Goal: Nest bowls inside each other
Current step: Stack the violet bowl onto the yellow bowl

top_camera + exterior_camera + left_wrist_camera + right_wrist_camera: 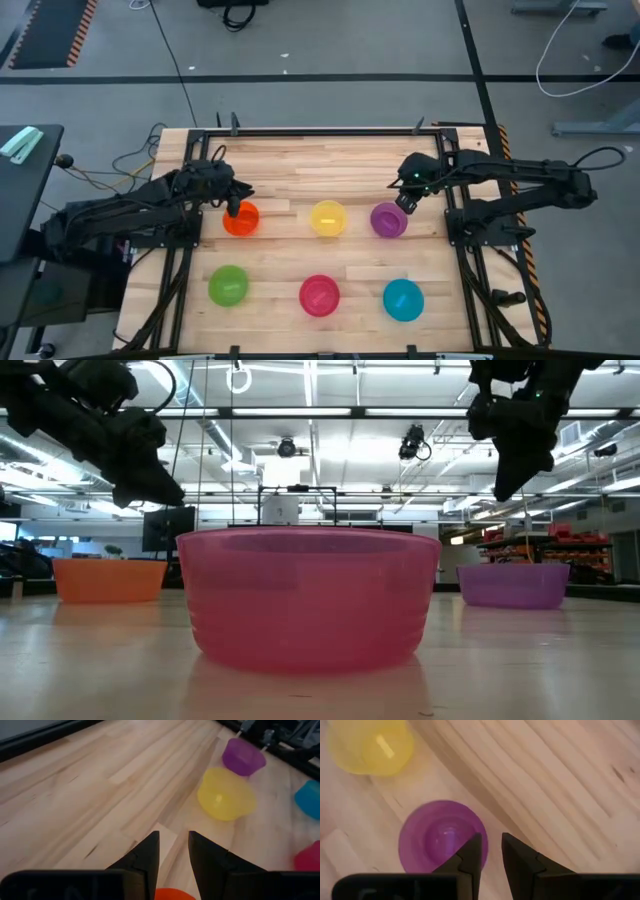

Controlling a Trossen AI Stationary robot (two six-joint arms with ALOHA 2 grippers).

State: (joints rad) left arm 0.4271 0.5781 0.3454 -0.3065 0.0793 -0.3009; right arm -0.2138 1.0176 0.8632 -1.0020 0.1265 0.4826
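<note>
Six small bowls stand upright on their bases on the wooden table, in two rows. The far row holds orange, yellow and purple. The near row holds green, magenta-pink and blue. My left gripper hovers over the orange bowl's far rim, its fingers a narrow gap apart. My right gripper hangs above the purple bowl's far right rim, also narrowly open. In the low view both grippers sit well above the bowls.
Bare wood lies along the far side of the table beyond the bowls. Dark frame rails border the table, and each arm's base stands at its side edge. The bowls are spaced apart with gaps between them.
</note>
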